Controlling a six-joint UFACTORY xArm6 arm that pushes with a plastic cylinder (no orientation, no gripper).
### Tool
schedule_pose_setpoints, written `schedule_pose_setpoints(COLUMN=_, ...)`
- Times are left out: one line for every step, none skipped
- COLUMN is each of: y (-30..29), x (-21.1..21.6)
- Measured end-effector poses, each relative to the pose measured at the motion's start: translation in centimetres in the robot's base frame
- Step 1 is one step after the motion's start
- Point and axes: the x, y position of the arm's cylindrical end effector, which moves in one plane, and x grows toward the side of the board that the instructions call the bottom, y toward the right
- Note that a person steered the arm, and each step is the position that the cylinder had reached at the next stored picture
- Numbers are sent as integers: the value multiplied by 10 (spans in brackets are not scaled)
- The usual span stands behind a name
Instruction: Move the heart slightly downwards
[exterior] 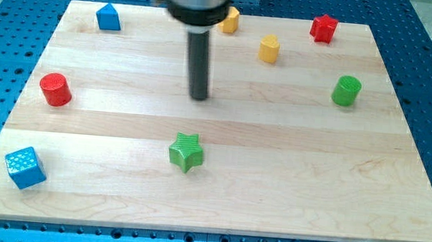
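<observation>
Closest to the view's bottom is the blue cube (25,168), in the lower left corner of the wooden board (311,190), with the green star (186,151) further right, near the board's lower middle. The yellow heart (233,19) lies a little below the board's top edge, a little right of centre. All of it shows, clear of the arm's dark housing (198,0), so its shape can be made out. The rod (200,62) runs down from that housing, and my tip (198,98) rests on the wood well below the heart and well to the view's left of it, touching no block. As for a claw, the arm carries none: it ends in the bare rod, so there is no spread or pinch to report. Just left of the heart and a little higher stands the second yellow block (269,48), a short many-sided post, apart from it. Further right, at the top right corner, is the red star (324,27), and below that the green cylinder (346,90) near the right edge. To the view's left of the heart, the blue triangular block (108,17) sits by the top left corner, and the red cylinder (55,89) stands near the left edge at mid height. The green star lies below my tip, well apart from it. A blue perforated table (427,91) surrounds the board.
</observation>
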Motion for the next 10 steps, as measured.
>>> schedule_pose_setpoints(y=65, x=-30)
schedule_pose_setpoints(y=123, x=-58)
schedule_pose_setpoints(y=177, x=-91)
schedule_pose_setpoints(y=184, x=-114)
schedule_pose_setpoints(y=181, x=-125)
schedule_pose_setpoints(y=167, x=-125)
schedule_pose_setpoints(y=138, x=-125)
schedule_pose_setpoints(y=103, x=-124)
schedule_pose_setpoints(y=86, x=-84)
schedule_pose_setpoints(y=80, x=-29)
